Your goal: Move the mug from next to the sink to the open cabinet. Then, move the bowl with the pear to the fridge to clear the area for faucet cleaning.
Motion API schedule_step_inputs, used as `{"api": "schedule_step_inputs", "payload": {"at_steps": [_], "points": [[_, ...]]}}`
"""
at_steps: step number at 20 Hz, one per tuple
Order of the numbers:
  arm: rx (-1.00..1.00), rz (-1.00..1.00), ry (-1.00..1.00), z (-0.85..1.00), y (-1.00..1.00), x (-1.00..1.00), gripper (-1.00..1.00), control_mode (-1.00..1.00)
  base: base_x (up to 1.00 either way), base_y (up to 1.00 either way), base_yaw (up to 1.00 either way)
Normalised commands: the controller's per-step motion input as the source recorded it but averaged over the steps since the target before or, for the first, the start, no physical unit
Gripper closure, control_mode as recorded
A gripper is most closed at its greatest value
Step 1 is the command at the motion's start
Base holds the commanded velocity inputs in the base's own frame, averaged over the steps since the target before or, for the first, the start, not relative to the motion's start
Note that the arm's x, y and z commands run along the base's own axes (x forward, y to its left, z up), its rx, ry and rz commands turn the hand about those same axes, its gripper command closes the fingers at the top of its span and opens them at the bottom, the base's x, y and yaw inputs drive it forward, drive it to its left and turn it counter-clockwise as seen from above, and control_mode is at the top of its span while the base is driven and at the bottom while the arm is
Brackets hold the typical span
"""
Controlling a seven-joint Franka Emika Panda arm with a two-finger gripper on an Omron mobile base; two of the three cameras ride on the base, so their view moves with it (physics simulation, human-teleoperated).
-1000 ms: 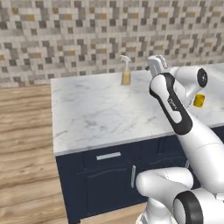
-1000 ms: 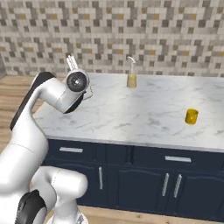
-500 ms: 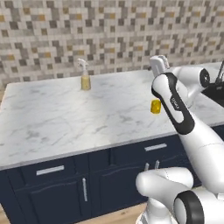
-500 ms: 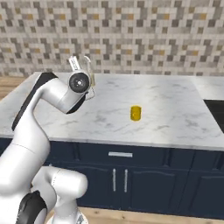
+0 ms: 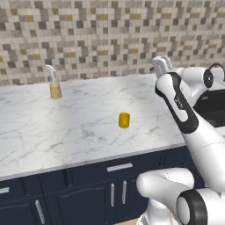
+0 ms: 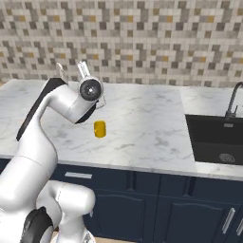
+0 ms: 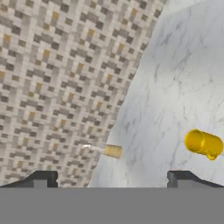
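Standing upright on white marble counter point(image 5: 66, 132), small plain yellow mug point(image 5: 124, 120); gripper point(image 7: 111, 180) wide apart, empty.

The mug point(image 5: 124, 120) stands alone on the marble tabletop point(image 5: 79, 132), with open surface on all sides. The soap dispenser point(image 5: 54, 86) stands well apart, near the tiled wall point(image 5: 88, 39). The sink point(image 6: 216, 140) and faucet point(image 6: 232, 102) lie well to the mug's right. The hand point(image 6: 88, 71) is raised above the tabletop, fingertips point(image 7: 41, 179) spread.

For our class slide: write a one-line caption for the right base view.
Yellow mug stands alone on the marble counter, left of the black sink.
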Motion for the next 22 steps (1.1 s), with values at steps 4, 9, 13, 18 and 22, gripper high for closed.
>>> {"api": "schedule_step_inputs", "payload": {"at_steps": [4,9,13,18,22], "points": [[-0.34,0.25,0.22,-0.32,0.29,0.00,-1.00,-1.00,0.00,0.00,0.00],[-0.79,0.23,0.41,-0.65,0.97,0.00,-1.00,-1.00,0.00,0.00,0.00],[-0.74,0.17,0.15,-0.84,0.64,-0.24,-1.00,-1.00,0.00,0.00,0.00],[-0.17,0.05,0.05,-0.65,-0.10,0.13,-1.00,-1.00,0.00,0.00,0.00],[0.03,-0.04,0.03,-0.23,0.00,0.63,-1.00,-1.00,0.00,0.00,0.00]]}}
